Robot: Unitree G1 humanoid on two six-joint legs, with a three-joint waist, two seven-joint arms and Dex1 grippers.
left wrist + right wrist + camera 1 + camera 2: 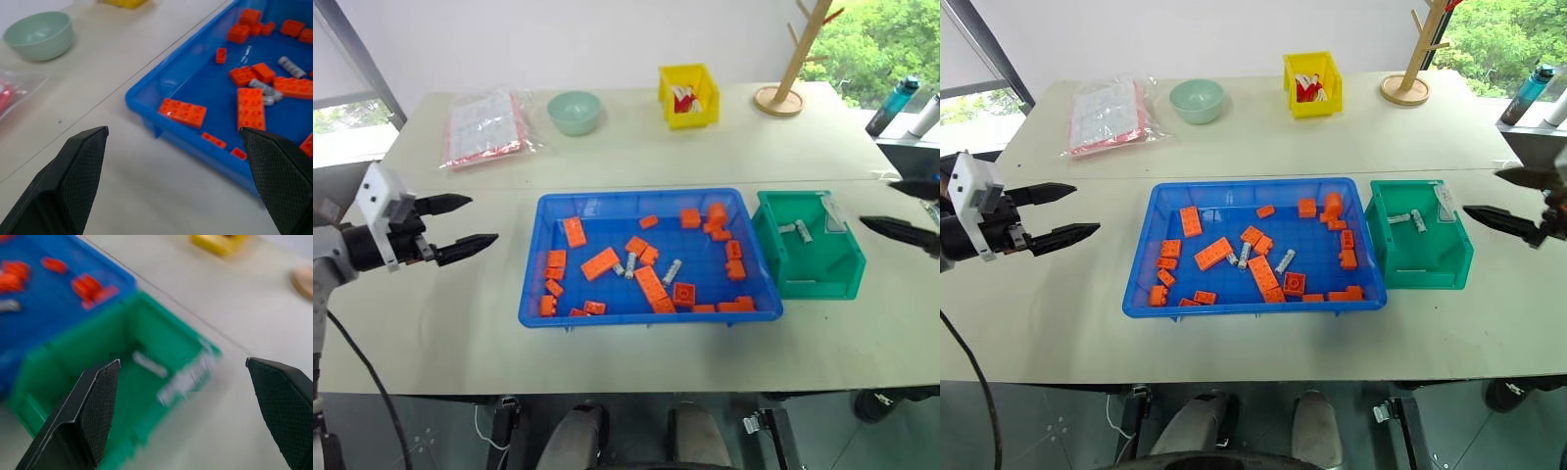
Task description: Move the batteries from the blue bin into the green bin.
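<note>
The blue bin (607, 211) sits mid-table and holds many orange bricks and a few silver batteries (672, 271) near its middle. Against its right side stands the green bin (813, 279), with two batteries (796, 230) lying inside. My left gripper (482, 219) hovers open and empty over the table, left of the blue bin and pointing toward it. In the left wrist view the left gripper (173, 129) faces the bin's near corner. My right gripper (876, 204) hangs open and empty just right of the green bin; the right wrist view has the right gripper (182, 361) looking into that bin.
Along the back of the table are a plastic bag (487, 127), a pale-green bowl (575, 111), a small yellow bin (688, 95) and a wooden stand (779, 98). Bottles (898, 103) stand off the table's far right corner.
</note>
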